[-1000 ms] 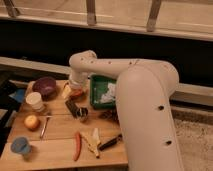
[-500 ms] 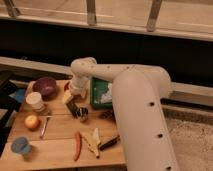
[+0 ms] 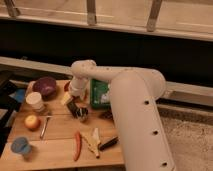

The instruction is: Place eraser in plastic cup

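Note:
The eraser (image 3: 74,108) is a small dark block lying mid-table, right beside a small shiny metal cup (image 3: 83,116). The light-blue plastic cup (image 3: 21,146) stands upright at the table's front left corner, far from the eraser. My gripper (image 3: 75,98) hangs at the end of the white arm, low over the table just behind the eraser and close to it. The wrist hides its lower part. I cannot tell whether it touches the eraser.
On the wooden table (image 3: 57,131): purple bowl (image 3: 45,86), white cup (image 3: 35,100), orange fruit (image 3: 32,122), metal utensil (image 3: 44,125), red chili (image 3: 77,145), banana (image 3: 93,142), a black object (image 3: 109,143), green tray (image 3: 100,93), and a yellow piece (image 3: 66,98) by the wrist.
The arm's wrist has shifted slightly left and down toward the table by the eraser. The objects on the table have not moved.

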Motion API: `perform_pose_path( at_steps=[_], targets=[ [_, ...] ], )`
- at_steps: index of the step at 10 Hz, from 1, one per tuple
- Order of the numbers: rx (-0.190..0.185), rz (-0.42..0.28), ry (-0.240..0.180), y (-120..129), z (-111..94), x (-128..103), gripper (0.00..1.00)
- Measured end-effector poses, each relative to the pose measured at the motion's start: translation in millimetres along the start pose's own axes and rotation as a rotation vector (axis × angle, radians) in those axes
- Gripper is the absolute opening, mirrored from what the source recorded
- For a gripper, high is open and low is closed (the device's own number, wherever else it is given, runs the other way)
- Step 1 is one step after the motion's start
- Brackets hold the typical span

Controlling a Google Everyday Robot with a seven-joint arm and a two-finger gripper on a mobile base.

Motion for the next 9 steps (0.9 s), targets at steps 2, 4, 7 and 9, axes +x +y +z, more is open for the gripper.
perform_pose_path(
  at_steps=[2, 4, 7, 9],
  targets=[
    [0.003, 0.006, 0.001, -1, 3, -1, 0.8],
    [0.008, 0.023, 0.019, -8, 16, 1, 0.8],
    [0.01, 0.043, 0.052, -15, 33, 1, 0.8],
    [0.028, 0.042, 0.054, -18, 34, -7, 0.8]
  ],
)
